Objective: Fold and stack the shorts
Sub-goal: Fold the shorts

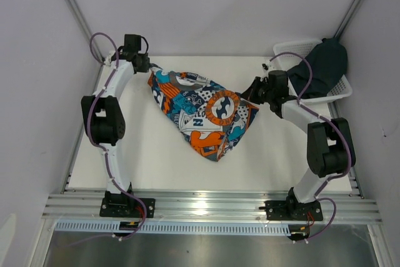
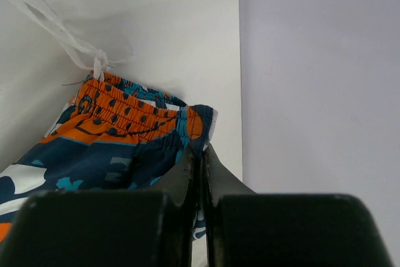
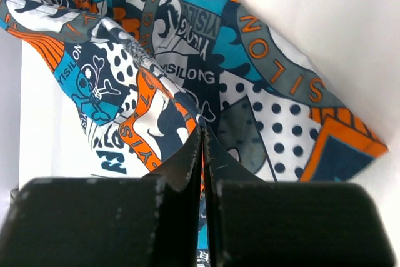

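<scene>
The printed shorts (image 1: 203, 114), orange, teal, white and navy with lettering, hang from my two grippers over the middle of the white table. My left gripper (image 1: 150, 65) is shut on their far-left waistband corner; the left wrist view shows the orange elastic waistband (image 2: 125, 117) and a white drawstring (image 2: 69, 45) ahead of the closed fingers (image 2: 201, 157). My right gripper (image 1: 252, 90) is shut on the right edge of the same shorts (image 3: 206, 60), with cloth pinched between the fingers (image 3: 203, 139). The plain dark navy-teal shorts (image 1: 322, 67) lie heaped in the white mesh basket (image 1: 342, 92) at the far right.
The basket stands at the table's far right corner behind my right arm. Grey walls close in on the table at the back and both sides. A metal rail (image 1: 206, 204) runs along the near edge by the arm bases.
</scene>
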